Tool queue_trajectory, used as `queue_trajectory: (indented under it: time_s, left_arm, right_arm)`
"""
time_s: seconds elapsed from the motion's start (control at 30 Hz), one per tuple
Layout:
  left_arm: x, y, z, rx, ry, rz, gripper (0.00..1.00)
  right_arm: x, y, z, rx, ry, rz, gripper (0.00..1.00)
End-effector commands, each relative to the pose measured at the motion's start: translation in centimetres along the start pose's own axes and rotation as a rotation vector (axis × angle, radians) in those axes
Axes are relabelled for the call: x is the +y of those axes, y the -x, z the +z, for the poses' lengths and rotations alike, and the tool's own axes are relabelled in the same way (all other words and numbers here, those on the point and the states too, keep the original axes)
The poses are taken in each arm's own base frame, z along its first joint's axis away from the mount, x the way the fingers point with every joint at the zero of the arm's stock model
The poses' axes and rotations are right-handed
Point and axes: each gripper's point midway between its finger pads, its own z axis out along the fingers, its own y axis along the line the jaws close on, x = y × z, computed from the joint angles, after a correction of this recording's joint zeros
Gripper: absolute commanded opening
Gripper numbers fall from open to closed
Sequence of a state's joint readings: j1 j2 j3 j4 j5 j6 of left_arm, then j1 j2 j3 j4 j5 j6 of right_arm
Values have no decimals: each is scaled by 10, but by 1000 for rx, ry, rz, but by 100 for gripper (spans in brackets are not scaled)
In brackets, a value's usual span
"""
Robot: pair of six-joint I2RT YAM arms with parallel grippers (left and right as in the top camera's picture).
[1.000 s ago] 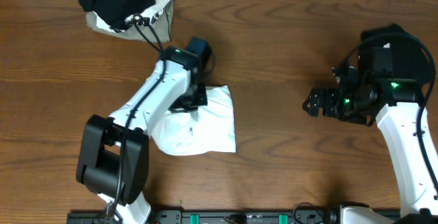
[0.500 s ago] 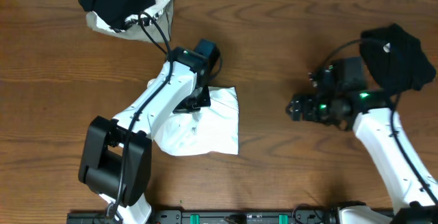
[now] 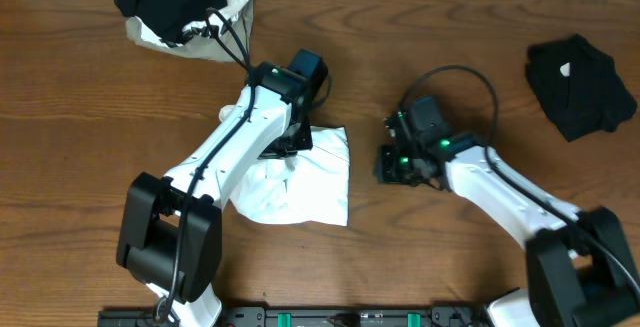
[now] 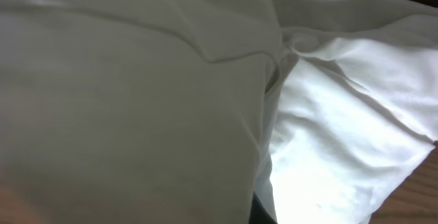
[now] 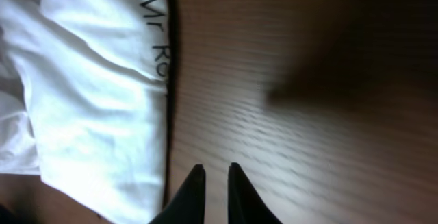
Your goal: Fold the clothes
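The white T-shirt [image 3: 300, 182] lies bunched and partly folded at the table's middle. My left gripper [image 3: 291, 144] holds its upper part above the table and appears shut on the fabric. White cloth [image 4: 328, 114] fills the left wrist view and hides the fingers. My right gripper [image 3: 385, 163] hovers just right of the shirt's right edge. In the right wrist view its gripper [image 5: 215, 170] holds nothing, the dark tips nearly together over bare wood. The shirt's hem [image 5: 89, 107], with black lettering [image 5: 154, 18], lies just left of it.
A black garment [image 3: 582, 85] lies flat at the far right. A pile of black and white-printed clothes [image 3: 180, 5] sits at the back left corner. Bare wood table [image 3: 450, 257] stretches between the shirt and the black garment.
My right arm has swung left, off the black garment and over to the shirt's right edge. The left gripper has shifted slightly right, and the shirt's edge has moved with it.
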State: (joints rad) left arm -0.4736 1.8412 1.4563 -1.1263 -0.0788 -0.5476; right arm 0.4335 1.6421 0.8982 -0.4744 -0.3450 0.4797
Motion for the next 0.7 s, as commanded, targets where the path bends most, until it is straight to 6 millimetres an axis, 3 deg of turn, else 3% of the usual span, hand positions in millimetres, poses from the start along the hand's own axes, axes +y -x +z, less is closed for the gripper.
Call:
queue_trajectory:
  time_s: [0.0, 0.33, 0.67]
  left_arm:
    - [0, 4, -9, -27, -1, -5, 6]
    - [-13, -2, -13, -30, -21, 26, 6]
    - [-37, -8, -25, -65, -48, 91, 6]
  right_arm:
    - [12, -11, 18, 56, 47, 38, 8]
    - [32, -17, 47, 100, 130, 99, 4]
    - [38, -24, 55, 120, 127, 107, 4]
